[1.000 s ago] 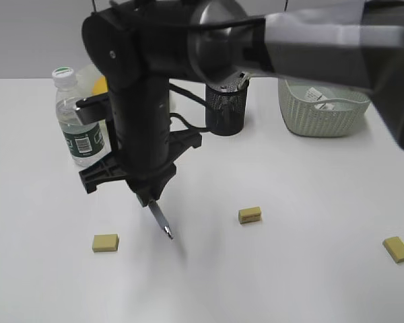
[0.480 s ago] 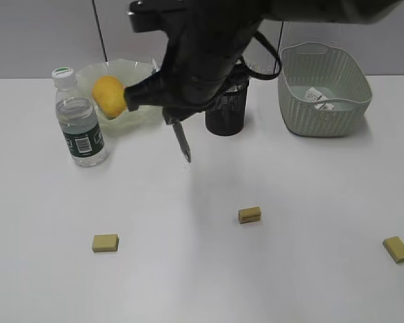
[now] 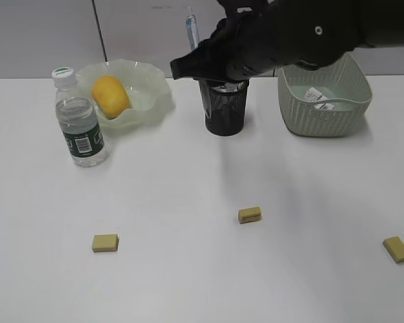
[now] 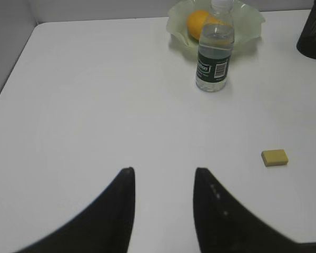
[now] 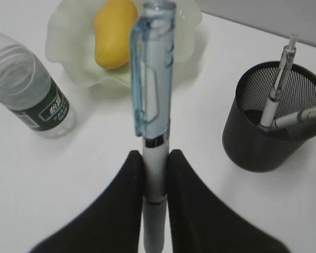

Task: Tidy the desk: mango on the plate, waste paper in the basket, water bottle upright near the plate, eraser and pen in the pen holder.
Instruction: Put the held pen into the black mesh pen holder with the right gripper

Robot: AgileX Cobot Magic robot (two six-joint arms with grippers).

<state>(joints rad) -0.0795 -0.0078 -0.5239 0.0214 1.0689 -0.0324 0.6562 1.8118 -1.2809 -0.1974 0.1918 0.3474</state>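
The right end effector (image 5: 154, 174) is clamped on a pen (image 5: 154, 100), its fingers pressed against the white barrel while the pale blue clear cap and clip stand out ahead of them. A second ago this arm hung low over the middle of the tabletop (image 3: 188, 269) with the pen tip pointing down; half a second ago it had lifted toward the back; now it sits high at the rear, in front of the pen holder (image 3: 224, 108), and the pen (image 3: 192, 30) points upward just to its left. Two other pens already lean inside the holder. The mango (image 3: 110, 95) lies in the plate (image 3: 155, 84), left of that end effector, with the water bottle (image 3: 78, 121) upright farther left, just beside the plate. The basket (image 3: 323, 108), to its right, holds the waste paper (image 3: 318, 95). Three erasers (image 3: 250, 214) lie on the tabletop, nearer the camera, unmoved across the frames. The left end effector (image 4: 163, 176) hangs open over bare tabletop, holding nothing.
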